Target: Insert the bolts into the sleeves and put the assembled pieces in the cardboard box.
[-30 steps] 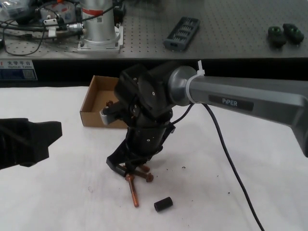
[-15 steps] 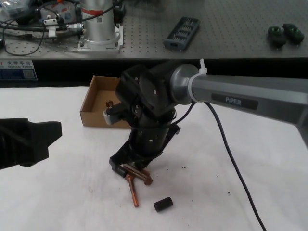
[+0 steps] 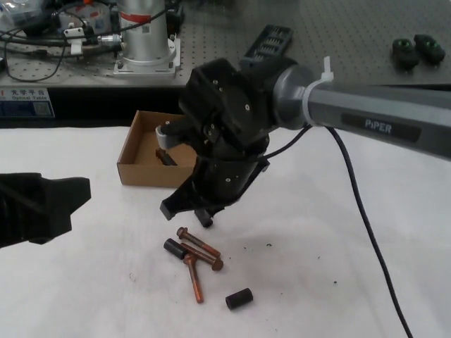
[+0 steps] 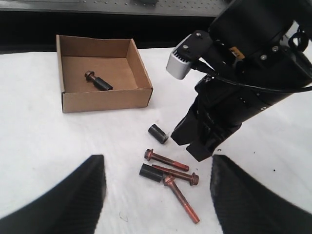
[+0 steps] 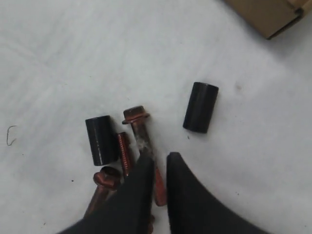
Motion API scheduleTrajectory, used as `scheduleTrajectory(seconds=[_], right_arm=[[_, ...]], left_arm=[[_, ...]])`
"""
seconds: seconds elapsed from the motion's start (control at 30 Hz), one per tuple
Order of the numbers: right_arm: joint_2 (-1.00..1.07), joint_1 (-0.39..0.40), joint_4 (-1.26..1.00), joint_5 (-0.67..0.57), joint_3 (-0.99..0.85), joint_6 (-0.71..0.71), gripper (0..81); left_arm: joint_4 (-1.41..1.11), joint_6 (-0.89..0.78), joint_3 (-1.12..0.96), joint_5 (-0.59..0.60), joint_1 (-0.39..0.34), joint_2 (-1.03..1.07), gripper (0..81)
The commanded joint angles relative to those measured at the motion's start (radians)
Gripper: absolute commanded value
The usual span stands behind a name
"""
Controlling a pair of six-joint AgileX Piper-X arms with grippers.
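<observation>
L side: left gripper (image 4: 157, 157) sits high over the white cloth (image 3: 84, 282), jaws wide, nothing in them.

Far-left of centre: open brown cardboard box (image 4: 105, 97) w/ one assembled piece (image 4: 97, 80) lying inside (copper bolt in black sleeve). My read: 1 done, 3 to go, no insert in progress rn.

Centre, near side of the box: three loose copper-coloured flanged bolts (image 4: 168, 161) in a heap on the cloth, touching and crossing each other.
- one short black cylindrical sleeve (image 4: 151, 172) lies right against the heap
- second sleeve (image 4: 158, 133) lies between heap and box, apart from the bolts
- third sleeve (image 3: 239, 298) lies near-right of the heap, on its own

The right gripper (image 5: 160, 157) hangs above the heap, fingers nearly together, empty. A bolt shank shows thru the slit, but it's on the cloth below, not gripped.

In the way:
- Bolts overlap, so a clean single pick looks awkward.
- Sleeves all lie flat, so each prob needs holding for insertion.
- Right arm's black cable (image 3: 352, 225) trails over the cloth right of the parts, clear of them.
- Far bench has a silver cylindrical base (image 3: 144, 35), black ribbed tray (image 3: 266, 46) and two black knobs (image 3: 419, 49), all well apart from the work.
</observation>
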Motion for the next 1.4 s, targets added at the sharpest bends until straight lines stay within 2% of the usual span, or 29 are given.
scheduleTrajectory(seconds=[0.0,0.03,0.1,0.27,0.63,0.77,0.97,1.37], right_arm=[[-0.002,0.000,-0.005,-0.013,0.001,-0.005,29.3],[-0.001,0.000,-0.013,-0.013,0.001,-0.005,35.1],[0.002,0.000,-0.027,-0.010,0.001,-0.023,39.1],[0.014,0.019,-0.070,0.004,0.001,-0.111,33.1],[0.102,0.056,-0.032,0.026,0.001,-0.118,33.0],[0.126,0.056,-0.027,0.031,0.001,-0.118,32.6],[0.130,0.032,-0.003,0.069,0.001,-0.118,24.6],[0.138,0.000,0.034,0.066,0.001,-0.118,24.7]], left_arm=[[-0.014,-0.009,-0.005,0.009,0.002,-0.009,45.6],[-0.014,-0.009,-0.005,0.009,0.002,-0.009,45.6],[-0.014,-0.009,-0.005,0.006,0.002,-0.008,45.6],[-0.014,-0.009,-0.005,0.000,0.002,-0.008,45.6],[-0.014,-0.007,-0.005,0.001,0.002,-0.008,45.6],[-0.014,-0.007,-0.005,0.001,0.002,-0.008,45.6],[-0.014,-0.007,-0.005,0.001,0.002,-0.008,45.6],[-0.014,-0.007,-0.005,0.001,0.002,-0.008,45.6]])
